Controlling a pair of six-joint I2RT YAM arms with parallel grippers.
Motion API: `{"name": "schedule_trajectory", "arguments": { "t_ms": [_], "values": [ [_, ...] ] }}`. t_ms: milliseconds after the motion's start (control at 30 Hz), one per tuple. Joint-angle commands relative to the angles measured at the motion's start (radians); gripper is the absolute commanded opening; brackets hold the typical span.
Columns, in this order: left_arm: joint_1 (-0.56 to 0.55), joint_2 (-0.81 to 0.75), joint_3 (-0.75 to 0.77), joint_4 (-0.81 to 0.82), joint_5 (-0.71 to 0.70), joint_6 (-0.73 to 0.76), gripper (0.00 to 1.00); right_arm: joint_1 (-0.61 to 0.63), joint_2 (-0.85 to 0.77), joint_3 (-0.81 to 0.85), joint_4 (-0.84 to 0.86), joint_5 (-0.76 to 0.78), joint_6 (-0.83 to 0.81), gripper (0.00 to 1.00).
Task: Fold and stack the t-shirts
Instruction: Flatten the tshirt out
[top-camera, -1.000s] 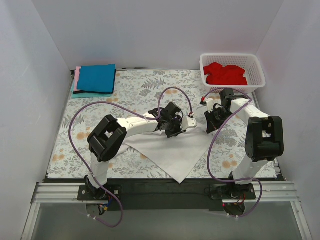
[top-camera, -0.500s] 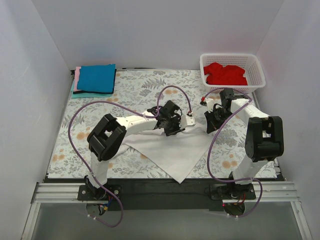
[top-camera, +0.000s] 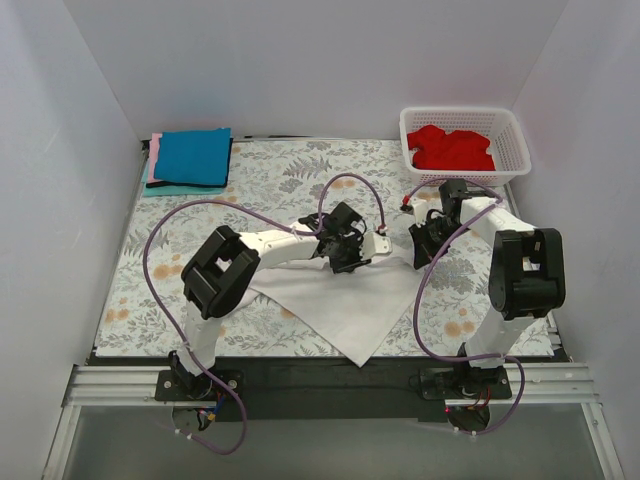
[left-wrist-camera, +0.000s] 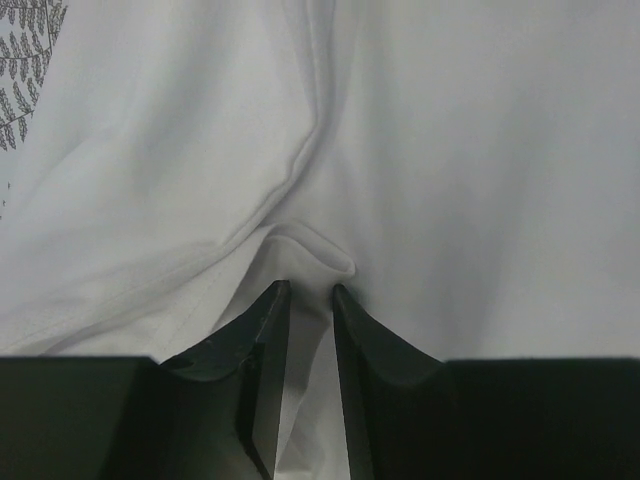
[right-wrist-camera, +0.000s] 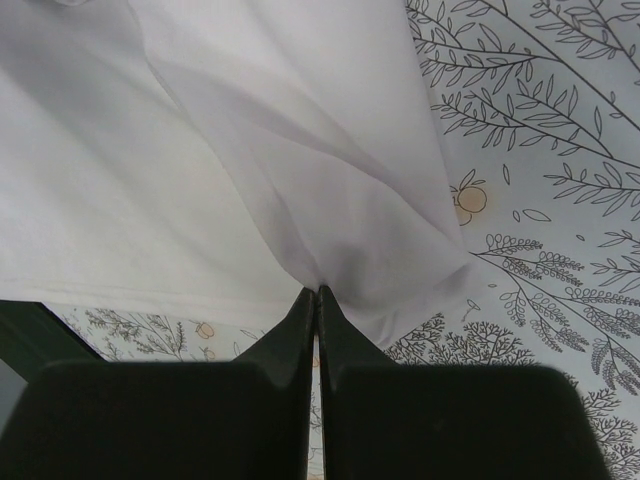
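A white t-shirt lies spread on the floral table cloth at the front centre. My left gripper sits at its far edge. In the left wrist view the gripper is part open at a raised fold of the white t-shirt. My right gripper is at the shirt's right corner. In the right wrist view it is shut tight on a pinch of the white t-shirt, lifted off the cloth. A red t-shirt lies in the basket. A folded blue t-shirt lies on a pink one.
The white lattice basket stands at the back right. The blue and pink stack is at the back left corner. White walls close in three sides. The table's black front edge runs just beyond the shirt's near corner.
The left arm has shifted slightly, its elbow edging right, with the gripper staying at the shirt's far edge. The right arm has barely moved.
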Motion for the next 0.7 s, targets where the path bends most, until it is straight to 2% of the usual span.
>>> {"name": "schedule_trajectory", "arguments": {
  "t_ms": [0,233,400,667],
  "values": [
    [-0.004,0.028,0.030,-0.006,-0.006,0.018,0.24,-0.007,0.006,-0.004,-0.025,-0.019,-0.007,0.01],
    [-0.006,0.022,0.044,-0.025,0.053,0.029,0.39,-0.010,0.004,-0.006,-0.028,-0.016,-0.010,0.01],
    [-0.007,-0.018,0.032,-0.054,0.116,0.060,0.39,-0.010,0.012,-0.001,-0.030,-0.022,-0.008,0.01],
    [-0.012,-0.009,0.063,-0.054,0.124,0.055,0.38,-0.010,0.023,-0.001,-0.031,-0.028,-0.005,0.01]
  ]
}}
